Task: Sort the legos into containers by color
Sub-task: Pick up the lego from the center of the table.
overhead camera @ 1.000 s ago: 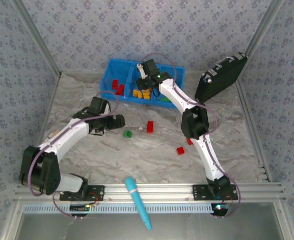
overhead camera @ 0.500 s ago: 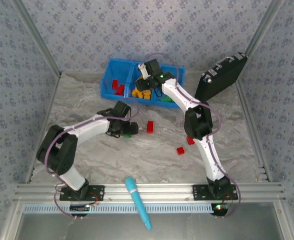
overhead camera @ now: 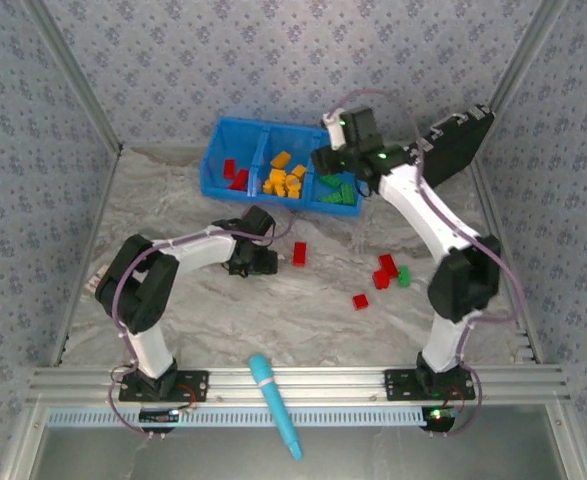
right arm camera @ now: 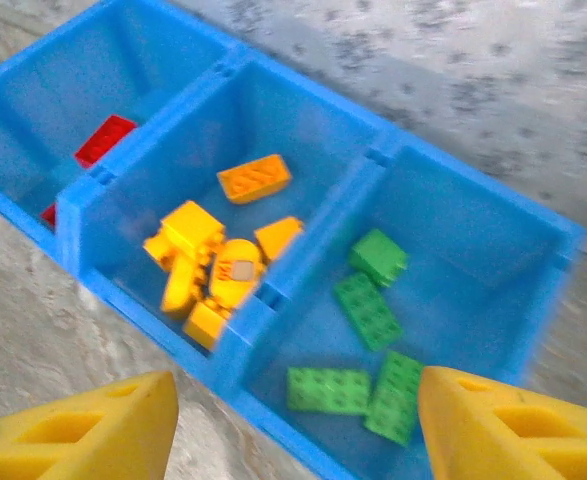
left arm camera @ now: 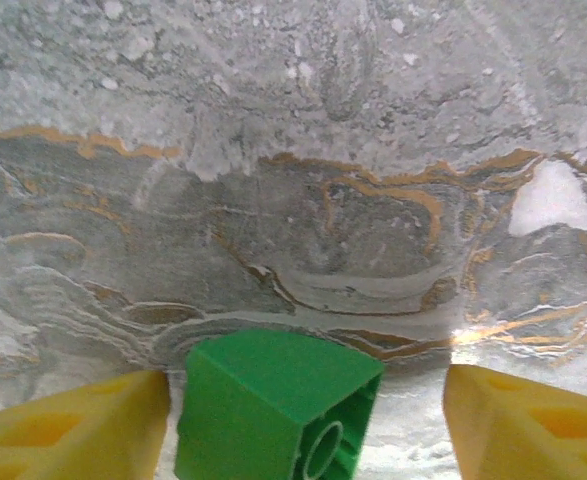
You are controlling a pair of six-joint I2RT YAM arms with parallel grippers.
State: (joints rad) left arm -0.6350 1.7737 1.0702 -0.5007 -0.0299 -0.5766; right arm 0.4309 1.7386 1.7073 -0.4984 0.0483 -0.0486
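A green lego (left arm camera: 273,390) lies on the marbled table between the yellow fingers of my left gripper (left arm camera: 308,420). The left finger is close against it, and a gap shows before the right finger (left arm camera: 523,420). From above, the left gripper (overhead camera: 256,262) is down at mid-table. My right gripper (right arm camera: 298,420) is open and empty, hovering over the blue bin (right arm camera: 303,85), at its right end (overhead camera: 325,160). The containers hold red legos (overhead camera: 235,175), orange-yellow legos (right arm camera: 208,265) and green legos (right arm camera: 368,310), one color each.
Loose on the table are an upright red lego (overhead camera: 299,253), three red legos (overhead camera: 383,268) (overhead camera: 360,301) and a green one (overhead camera: 404,277). A black case (overhead camera: 453,150) leans at the back right. A cyan tool (overhead camera: 273,405) lies across the front rail.
My left gripper swung right onto the green lego and its jaws narrowed around it. My right gripper moved from the middle compartment toward the right one and opened wider.
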